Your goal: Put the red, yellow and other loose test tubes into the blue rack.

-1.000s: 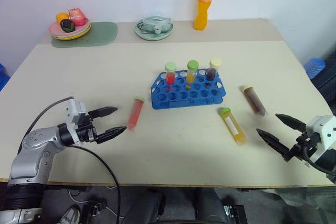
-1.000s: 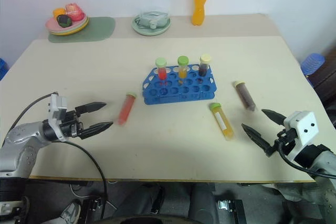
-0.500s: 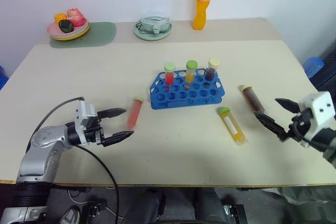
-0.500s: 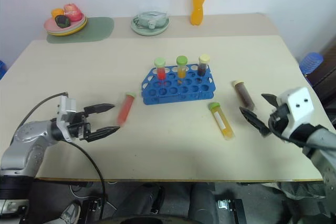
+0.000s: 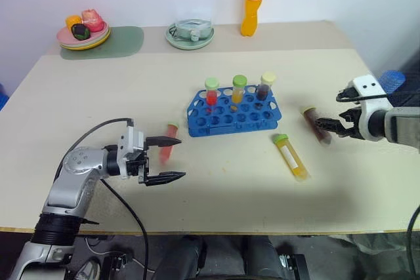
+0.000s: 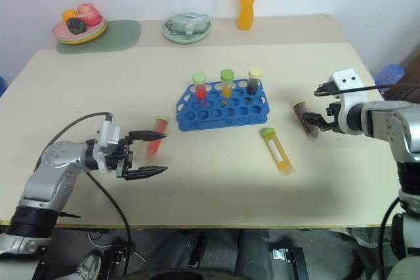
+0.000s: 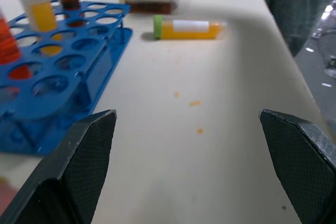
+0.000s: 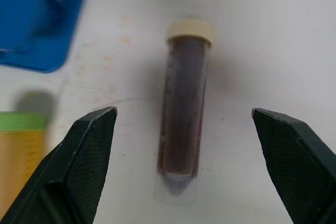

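At far left rear, stacked plates [image 5: 85, 36] w/ rounded food items are seen on a dull green mat [image 5: 125, 39]. Nearer, the left gripper [image 5: 172, 159] is held low over the desk [image 5: 98, 90], its black tapered fingers spread wide apart, nothing between them. Partly hidden by its far finger a red tube [image 5: 168, 143] w/ pale green cap lies flat on the desk. A pale green plate [image 5: 190, 34] w/ a crumpled item is set at centre rear, a tall orange drink bottle [image 5: 252, 1] beside it to the right.

The blue rack [image 5: 235, 113] – low, rectangular, glossy plastic w/ rows of round holes – is placed mid-desk; three capped tubes [image 5: 239, 90] stand upright in its back row: red, yellow, dark. Right of the rack a yellow tube [image 5: 289, 156] w/ green cap lies flat. Further right a dark brown tube [image 5: 316, 123] w/ cream cap lies flat; the right gripper [image 5: 341, 113] is poised over it, fingers apart and straddling the tube in the wrist view, not clamped.

Vs. earlier: left gripper has been brought rightward toward the red tube; right gripper has been carried from the desk's near edge forward to the brown tube. Tubes unmoved.

Desk surface is smooth, matte cream. Pale wall behind; a blue object [image 5: 392, 83] is seen beyond the right edge.
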Controlling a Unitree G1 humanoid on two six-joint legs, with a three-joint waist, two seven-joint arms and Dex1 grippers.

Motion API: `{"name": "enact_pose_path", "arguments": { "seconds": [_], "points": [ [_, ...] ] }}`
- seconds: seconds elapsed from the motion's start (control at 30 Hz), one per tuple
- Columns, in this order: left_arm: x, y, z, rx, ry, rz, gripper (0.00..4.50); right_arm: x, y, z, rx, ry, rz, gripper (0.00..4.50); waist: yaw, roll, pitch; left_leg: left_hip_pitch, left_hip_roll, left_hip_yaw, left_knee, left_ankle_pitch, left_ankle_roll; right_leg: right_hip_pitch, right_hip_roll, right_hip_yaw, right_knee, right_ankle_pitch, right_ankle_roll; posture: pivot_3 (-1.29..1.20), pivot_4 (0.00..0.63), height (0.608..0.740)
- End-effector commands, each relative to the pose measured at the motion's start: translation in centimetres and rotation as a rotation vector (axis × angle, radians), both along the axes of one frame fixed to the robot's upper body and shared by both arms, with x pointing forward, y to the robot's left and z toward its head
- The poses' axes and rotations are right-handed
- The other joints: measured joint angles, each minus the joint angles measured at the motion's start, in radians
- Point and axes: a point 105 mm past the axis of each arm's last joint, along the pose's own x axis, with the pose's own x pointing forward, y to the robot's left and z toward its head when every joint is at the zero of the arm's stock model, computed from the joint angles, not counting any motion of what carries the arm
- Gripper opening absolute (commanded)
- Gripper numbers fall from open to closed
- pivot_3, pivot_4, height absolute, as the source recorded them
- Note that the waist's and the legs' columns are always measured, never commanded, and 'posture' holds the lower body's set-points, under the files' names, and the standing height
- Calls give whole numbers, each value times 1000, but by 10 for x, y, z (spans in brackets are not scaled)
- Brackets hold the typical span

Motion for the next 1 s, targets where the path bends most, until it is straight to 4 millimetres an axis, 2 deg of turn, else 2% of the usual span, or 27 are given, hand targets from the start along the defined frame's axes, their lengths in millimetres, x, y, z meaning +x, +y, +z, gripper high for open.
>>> {"name": "enact_pose_path", "arguments": {
  "seconds": [0.03,0.23,0.43,0.8,0.9,1.0],
  "points": [
    [-1,-8,6,-12,-30,-33,4447,12,-2,6,4,10,-9,4234,0,0,0,0,0,0,0,0,0,0,0,0,0,0,0,0,150,740],
    [-1,-14,3,-21,-29,-24,4447,35,7,5,46,56,-20,4234,-2,0,0,0,0,1,0,0,0,-2,0,1,1,0,0,0,150,740],
    [3,-17,1,-32,-35,17,4447,47,11,0,37,98,-16,4234,0,0,0,-1,0,1,0,0,0,-2,1,1,1,0,0,0,150,740],
    [5,-16,-4,-35,-35,69,4447,49,2,-26,-78,196,0,4234,-3,0,0,-1,0,2,0,0,0,-3,1,2,2,0,0,0,150,740],
    [4,-16,-4,-36,-36,73,4500,50,1,-30,-97,208,15,3324,-2,0,0,0,0,2,1,0,0,-2,1,2,2,1,0,0,150,740],
    [3,-17,-5,-39,-32,75,4500,51,1,-31,-120,207,37,1842,-3,0,0,0,0,2,1,0,0,-2,1,2,2,1,0,0,150,740]
  ]
}}
